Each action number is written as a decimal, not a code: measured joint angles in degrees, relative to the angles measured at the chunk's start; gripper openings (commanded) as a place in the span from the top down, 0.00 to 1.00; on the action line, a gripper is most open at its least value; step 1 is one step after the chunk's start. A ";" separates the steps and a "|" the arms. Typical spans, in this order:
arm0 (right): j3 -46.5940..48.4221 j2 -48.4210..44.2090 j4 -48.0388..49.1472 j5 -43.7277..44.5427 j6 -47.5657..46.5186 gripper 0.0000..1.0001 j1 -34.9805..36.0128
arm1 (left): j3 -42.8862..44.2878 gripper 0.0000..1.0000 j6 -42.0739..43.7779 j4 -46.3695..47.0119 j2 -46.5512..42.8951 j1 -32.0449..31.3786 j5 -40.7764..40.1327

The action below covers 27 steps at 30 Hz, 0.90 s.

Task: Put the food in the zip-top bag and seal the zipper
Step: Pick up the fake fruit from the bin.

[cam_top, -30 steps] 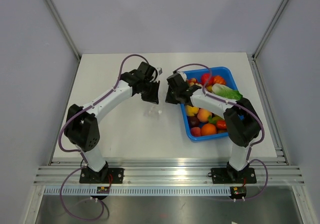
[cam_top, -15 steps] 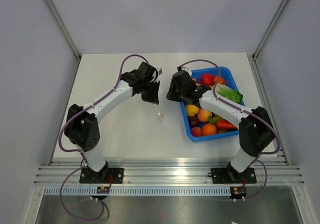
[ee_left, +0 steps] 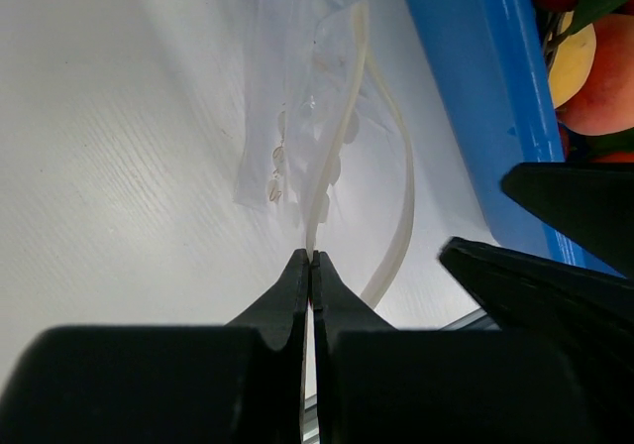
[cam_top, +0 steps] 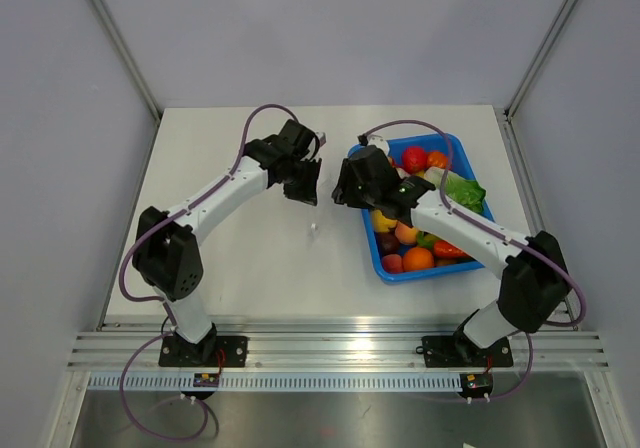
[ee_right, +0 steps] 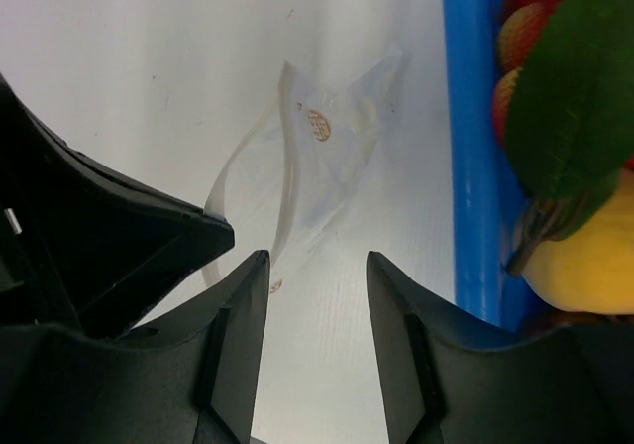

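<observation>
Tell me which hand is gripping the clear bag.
The left hand, jaws shut on the bag's mouth edge. The right hand's jaws stand open, holding nothing.

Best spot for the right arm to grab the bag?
The loose zipper strip of the bag, taken from the tray side: it bows clear of the strip the left fingers pinch, leaving a gap.
</observation>
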 measured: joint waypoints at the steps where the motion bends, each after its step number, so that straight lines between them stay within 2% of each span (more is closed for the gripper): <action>1: -0.55 -1.38 -0.37 0.83 -0.02 0.49 0.00 | 0.42 1.00 0.00 -0.20 0.00 -0.20 -0.28; 5: -3.37 -8.09 -2.10 4.90 0.02 0.46 -0.28 | 1.40 1.00 0.00 -0.87 0.00 -1.18 -1.25; 8: -6.60 -13.46 -3.28 7.74 0.17 0.40 -1.60 | 1.81 1.00 0.00 -1.51 0.13 -1.75 -2.29; 12: -11.74 -18.99 -5.44 8.92 0.02 0.34 -7.65 | 2.14 1.00 0.02 -2.25 0.42 -2.34 -3.34; 13: -12.46 -19.19 -6.16 8.94 -0.13 0.29 -9.53 | 2.14 1.00 0.02 -2.47 0.42 -2.40 -3.45; 17: -12.81 -15.93 -9.51 9.22 -2.14 0.20 -14.12 | 2.14 1.00 0.04 -2.89 0.44 -2.43 -3.78; 21: -12.55 -10.88 -12.15 8.83 -3.78 0.17 -14.56 | 2.14 1.00 0.07 -2.99 0.44 -2.47 -3.87; 27: -12.92 -8.44 -12.57 7.89 -4.26 0.12 -15.72 | 2.14 1.00 0.20 -2.99 0.44 -2.60 -3.87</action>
